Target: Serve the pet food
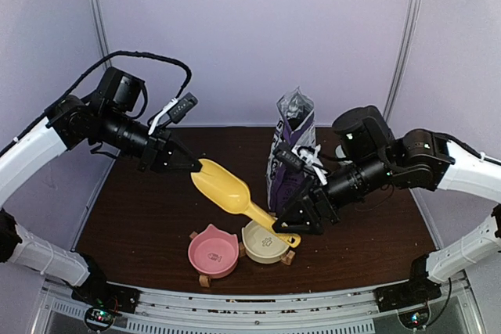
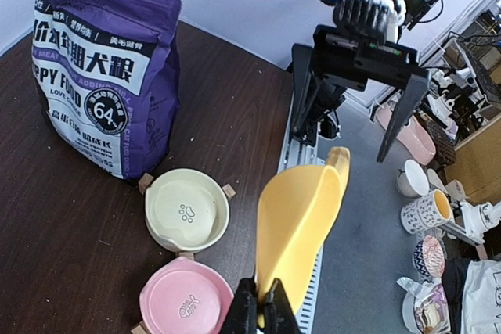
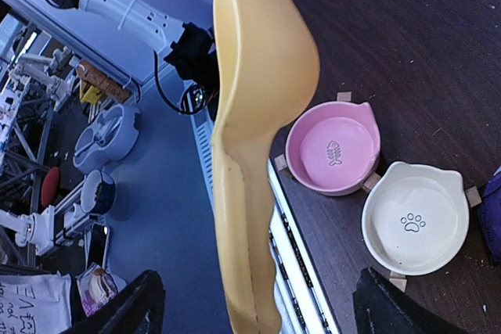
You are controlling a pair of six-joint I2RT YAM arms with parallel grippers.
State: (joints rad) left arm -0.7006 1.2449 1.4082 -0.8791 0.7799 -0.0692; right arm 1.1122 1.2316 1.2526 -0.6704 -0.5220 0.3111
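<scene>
On the surface (image 1: 141, 217) the bag (image 1: 291, 154) stood upright at 1 o'clock of the bowls; I saw no kibble anywhere and judged it was inside. The empty scoop (image 1: 227, 189) hung slanting from 10 to 4 o'clock above the empty cream bowl (image 1: 264, 242), the pink bowl (image 1: 213, 252) at its 9 o'clock. My left claw (image 1: 191, 166) was clenched on its mouth lip; my right claw (image 1: 296, 223) was released, fingers wide either side of the handle. A lip pinch digs badly, so I judged the handle wanted a square, centred grip before the lip was let go.
</scene>
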